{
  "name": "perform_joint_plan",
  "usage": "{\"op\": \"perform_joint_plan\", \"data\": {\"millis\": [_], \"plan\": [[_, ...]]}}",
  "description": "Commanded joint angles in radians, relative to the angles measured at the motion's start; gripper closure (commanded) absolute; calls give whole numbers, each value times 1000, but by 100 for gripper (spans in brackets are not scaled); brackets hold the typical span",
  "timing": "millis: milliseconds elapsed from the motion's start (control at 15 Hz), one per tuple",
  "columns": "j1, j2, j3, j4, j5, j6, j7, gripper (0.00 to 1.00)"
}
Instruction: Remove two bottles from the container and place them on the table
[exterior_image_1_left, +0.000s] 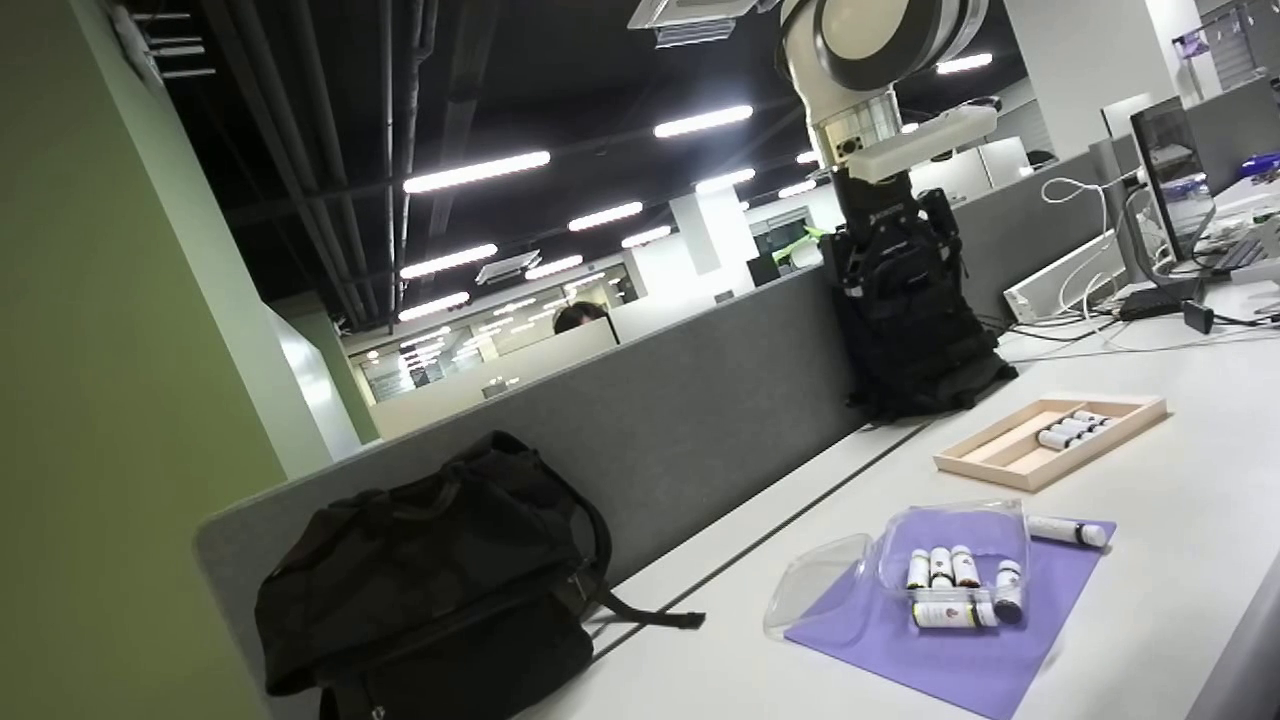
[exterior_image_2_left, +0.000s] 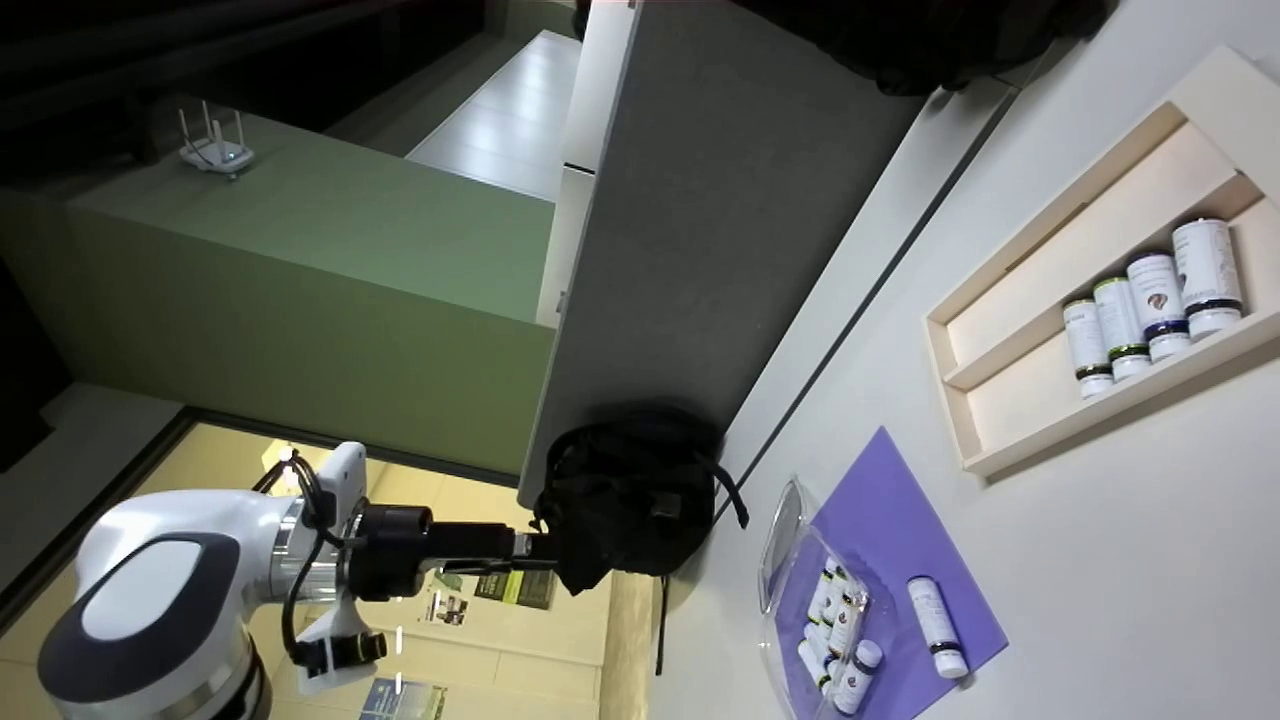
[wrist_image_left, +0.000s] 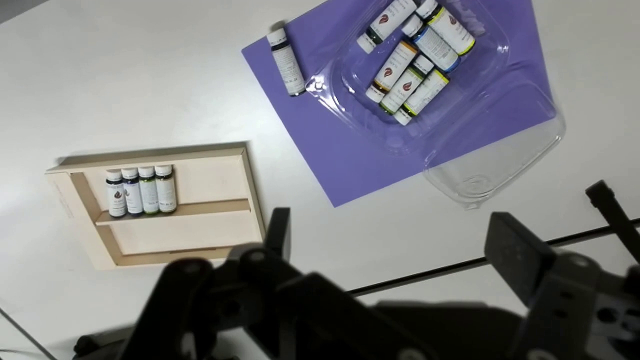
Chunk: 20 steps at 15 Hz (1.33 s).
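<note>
White office surface (wrist_image_left: 190, 75): six visible bottles (wrist_image_left: 392, 70) lie in a clear container (wrist_image_left: 370, 111) on the purple mat (wrist_image_left: 325, 145). Your tool (wrist_image_left: 397, 245) hangs high, spread wide, gripping nothing. Align it across an outlying bottle's barrel, narrowed enough to clear neighbours and walls.

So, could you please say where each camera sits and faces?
Wrist view: robot-mounted, facing down at table, tray and mat; open gripper shows.
An exterior view: nearer the mat, tilted, facing the partition; arm, gripper show.
An exterior view: nearer the tray, rolled sideways, facing a green wall; arm, gripper show.
Both exterior views share tray, mat, bottles.
</note>
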Motion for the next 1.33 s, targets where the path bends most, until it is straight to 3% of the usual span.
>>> {"op": "perform_joint_plan", "data": {"millis": [0, 333, 533, 933, 1267], "plan": [[-2, 108, 3, 9, 30, 108, 159, 0], [26, 323, -5, 13, 60, 305, 380, 0], [68, 467, -41, 14, 47, 356, 463, 0], [155, 697, -131, 64, 123, 408, 457, 0], [196, 749, -144, 82, 201, 486, 427, 0]]}}
